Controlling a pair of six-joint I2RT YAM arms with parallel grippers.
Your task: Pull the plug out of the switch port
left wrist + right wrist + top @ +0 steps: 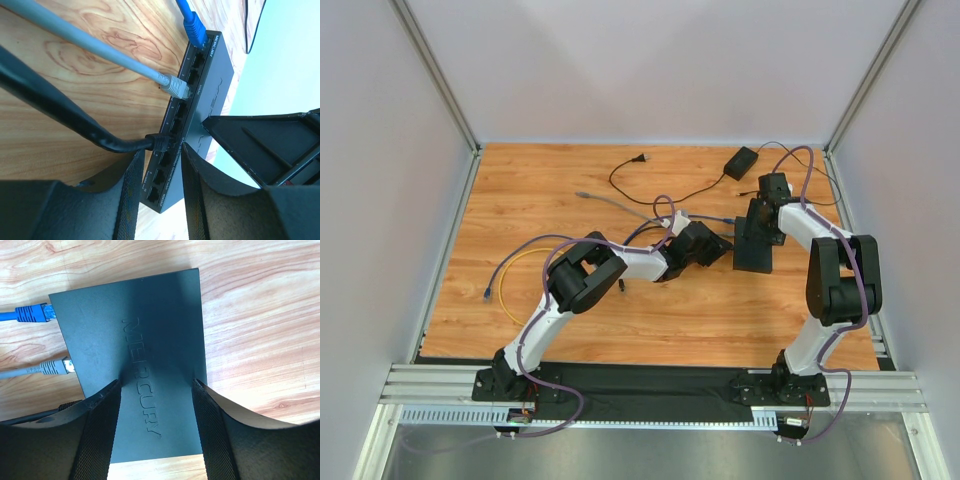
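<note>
The switch (pixel 755 250) is a flat black box marked MERCURY, with its port row facing left. In the left wrist view it (pixel 207 85) holds a blue plug (pixel 194 30), a grey plug (pixel 175 86) and a black plug (pixel 161 143). My left gripper (pixel 162 170) is open at the port edge. Its jaws straddle the empty ports just short of the black plug and touch nothing. My right gripper (pixel 156 385) is open, with both fingers spread over the switch top (pixel 150 315). The blue plug (pixel 32 313) and the grey plug (pixel 54 367) also show there.
A small black power adapter (pixel 741 160) with a thin cord and wall plug (pixel 640 160) lies at the back. A grey cable (pixel 610 202) runs leftward from the switch. Yellow (pixel 515 285) and purple-grey (pixel 500 272) cables loop at the left. Walls close in three sides.
</note>
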